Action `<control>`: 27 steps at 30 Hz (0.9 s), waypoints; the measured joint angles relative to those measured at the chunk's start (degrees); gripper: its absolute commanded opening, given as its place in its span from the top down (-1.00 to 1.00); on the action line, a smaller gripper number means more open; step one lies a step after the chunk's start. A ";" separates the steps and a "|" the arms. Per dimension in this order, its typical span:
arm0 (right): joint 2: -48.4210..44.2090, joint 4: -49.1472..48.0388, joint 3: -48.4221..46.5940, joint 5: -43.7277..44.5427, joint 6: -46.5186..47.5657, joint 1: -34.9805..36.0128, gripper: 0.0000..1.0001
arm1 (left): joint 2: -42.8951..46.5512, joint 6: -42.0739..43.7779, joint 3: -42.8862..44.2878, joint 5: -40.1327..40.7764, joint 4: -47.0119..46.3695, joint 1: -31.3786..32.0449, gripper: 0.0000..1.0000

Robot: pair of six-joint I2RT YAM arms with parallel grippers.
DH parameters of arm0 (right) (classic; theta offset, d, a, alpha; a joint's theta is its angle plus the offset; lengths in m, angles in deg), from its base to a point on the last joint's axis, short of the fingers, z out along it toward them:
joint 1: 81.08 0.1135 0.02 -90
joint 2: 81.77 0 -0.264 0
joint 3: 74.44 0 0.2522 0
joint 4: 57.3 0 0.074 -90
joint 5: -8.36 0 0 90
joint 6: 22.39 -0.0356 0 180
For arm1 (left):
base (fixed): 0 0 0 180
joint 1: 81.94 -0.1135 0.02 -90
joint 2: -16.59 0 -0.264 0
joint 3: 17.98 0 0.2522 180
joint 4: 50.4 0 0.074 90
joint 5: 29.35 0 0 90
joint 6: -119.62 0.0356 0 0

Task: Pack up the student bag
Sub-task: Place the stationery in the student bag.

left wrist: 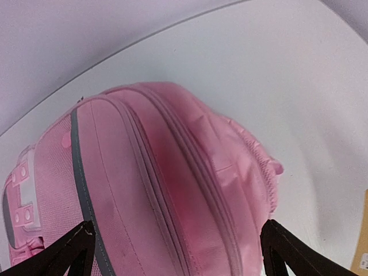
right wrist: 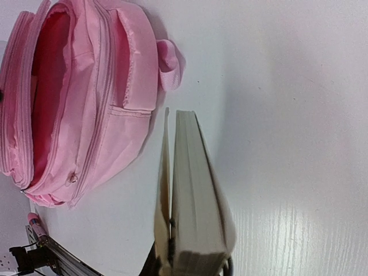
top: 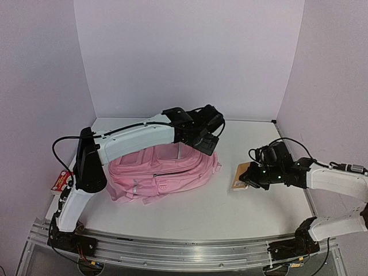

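"Over the soft light-pink fabric student bag (top: 164, 172) on the white bench (top: 230, 213), why's the left tool (top: 205, 141) gaping empty?"

"Perhaps to spread its mouth. Right of the bag, the right tool (top: 250, 176) clamps a thick tan book (right wrist: 195, 201) to load."

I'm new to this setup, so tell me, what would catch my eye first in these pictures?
The big pink student bag lies left of centre on the table, its main compartment gaping open. The left gripper hangs open over the bag's far right corner. To the bag's right, the right gripper clamps a tan-covered book.
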 measured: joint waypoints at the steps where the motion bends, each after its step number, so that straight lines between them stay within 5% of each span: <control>1: 0.56 -0.04 -0.72 -0.16 0.31 0.00 1.00 | -0.81 -0.02 0.00 0.26 0.91 -0.28 -0.90; 4: 1.99 -0.20 -2.13 -0.80 1.07 0.00 1.00 | -3.09 -1.02 0.22 0.88 3.61 -1.29 -0.47; 8: 3.92 -0.22 -3.46 -1.98 1.88 0.00 1.00 | -4.05 -3.61 0.22 0.25 3.65 -1.67 0.63; 10: 5.18 -0.28 -4.63 -3.03 2.48 0.00 1.00 | -3.69 -4.72 0.22 0.13 3.54 -1.69 0.94; 19: 13.21 -5.65 -13.52 -9.88 3.85 0.00 1.00 | 2.73 -7.91 -6.27 2.03 2.31 -3.30 1.00; 27: 30.46 -14.63 -29.79 -20.60 0.52 0.00 1.00 | 14.42 -6.49 -13.11 3.13 -1.09 -5.72 1.00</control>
